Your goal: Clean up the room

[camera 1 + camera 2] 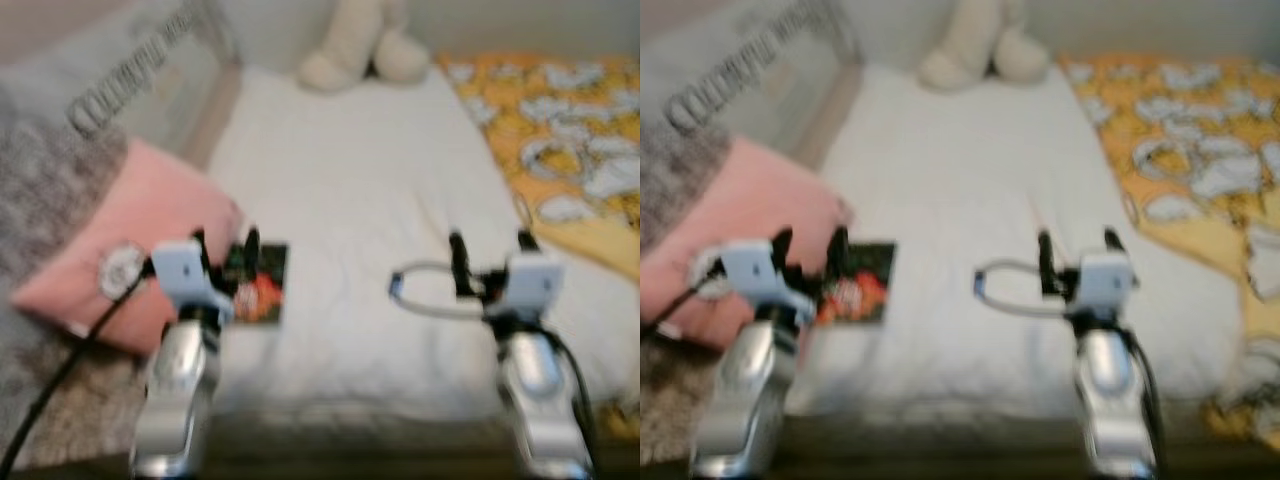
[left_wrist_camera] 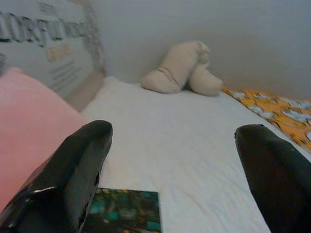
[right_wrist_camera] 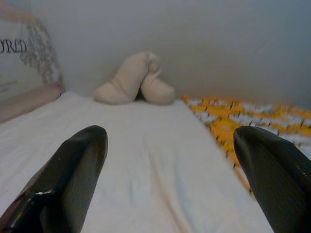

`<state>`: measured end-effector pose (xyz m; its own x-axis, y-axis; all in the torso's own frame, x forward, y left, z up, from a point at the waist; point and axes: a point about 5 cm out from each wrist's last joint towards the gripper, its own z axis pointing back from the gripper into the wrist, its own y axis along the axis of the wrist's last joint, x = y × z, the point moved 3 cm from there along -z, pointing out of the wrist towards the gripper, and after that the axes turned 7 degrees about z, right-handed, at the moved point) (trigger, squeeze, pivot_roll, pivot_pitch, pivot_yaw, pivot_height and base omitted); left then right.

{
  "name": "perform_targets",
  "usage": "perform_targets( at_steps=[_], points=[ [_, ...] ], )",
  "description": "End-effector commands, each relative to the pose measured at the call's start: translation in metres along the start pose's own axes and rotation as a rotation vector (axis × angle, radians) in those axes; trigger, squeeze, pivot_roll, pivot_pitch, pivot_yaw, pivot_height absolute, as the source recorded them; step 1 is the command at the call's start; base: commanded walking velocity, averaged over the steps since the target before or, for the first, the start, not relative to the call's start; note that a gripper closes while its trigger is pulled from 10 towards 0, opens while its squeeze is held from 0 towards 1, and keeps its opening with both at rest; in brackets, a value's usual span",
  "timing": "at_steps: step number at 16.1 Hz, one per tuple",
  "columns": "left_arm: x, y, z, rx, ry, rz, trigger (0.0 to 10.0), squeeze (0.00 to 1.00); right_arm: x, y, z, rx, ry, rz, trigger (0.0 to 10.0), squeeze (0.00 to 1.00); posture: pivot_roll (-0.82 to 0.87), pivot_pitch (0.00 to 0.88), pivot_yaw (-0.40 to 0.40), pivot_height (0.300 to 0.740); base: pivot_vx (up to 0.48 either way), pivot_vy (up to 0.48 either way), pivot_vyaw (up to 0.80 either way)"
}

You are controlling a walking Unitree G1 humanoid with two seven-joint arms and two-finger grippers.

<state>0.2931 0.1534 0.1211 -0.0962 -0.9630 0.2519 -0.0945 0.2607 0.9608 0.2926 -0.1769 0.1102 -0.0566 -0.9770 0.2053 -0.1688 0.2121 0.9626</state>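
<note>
Both grippers hover over the near end of a bed with a white sheet (image 1: 350, 180), each with its 2 black fingers spread wide and nothing between them: the left gripper (image 1: 228, 250) sits just over a dark booklet or card with orange-red artwork (image 1: 262, 283), the right gripper (image 1: 490, 262) over bare sheet. The head views are blurred, so the main risk is misjudging where the booklet lies; a descent on the booklet could pinch sheet as well, or slide the flat cover away rather than lift it, since it lies flush on soft bedding beside a pink pillow (image 1: 120, 240). The limp cable could slip from a partial grasp. A cream plush toy (image 2: 182, 70) at the far end and an orange patterned blanket (image 1: 560, 140) also look unsorted. A grey cushion (image 2: 43, 39) carries dark capital lettering, perhaps beginning "COLORFU", too blurred to confirm; the booklet's print is unreadable.
</note>
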Motion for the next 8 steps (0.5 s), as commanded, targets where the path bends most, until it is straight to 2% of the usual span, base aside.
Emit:
perform_targets(
  at_steps=[1,2,3,5,8],
  points=[
    [0.005,0.002,-0.005,0.002,-0.037,-0.006,10.0,0.0,0.0,0.0,-0.002,0.008,-0.008,0.009,10.0,0.0,-0.1,0.0,0.099,0.74,0.326,-0.349,0.0],
    [0.017,-0.002,-0.005,-0.024,-0.13,-0.038,10.0,0.0,-0.003,0.0,-0.007,0.012,-0.021,-0.004,10.0,0.0,-0.11,0.0,0.12,0.74,0.322,-0.352,0.0],
    [0.023,-0.006,-0.004,-0.05,-0.173,-0.025,10.0,0.0,-0.005,0.002,-0.007,0.018,-0.014,0.0,10.0,0.0,-0.11,0.0,0.122,0.74,0.311,-0.364,0.0],
    [0.031,-0.002,-0.006,-0.037,-0.204,-0.017,10.0,0.0,-0.009,-0.003,-0.003,0.0,0.013,0.005,10.0,0.0,-0.11,0.0,0.123,0.74,0.296,-0.373,0.0],
    [0.014,-0.002,-0.012,-0.029,-0.102,0.025,10.0,0.0,-0.011,-0.009,-0.001,-0.026,0.021,0.002,10.0,0.0,-0.13,0.0,0.112,0.74,0.3,-0.371,0.0]
  ],
)
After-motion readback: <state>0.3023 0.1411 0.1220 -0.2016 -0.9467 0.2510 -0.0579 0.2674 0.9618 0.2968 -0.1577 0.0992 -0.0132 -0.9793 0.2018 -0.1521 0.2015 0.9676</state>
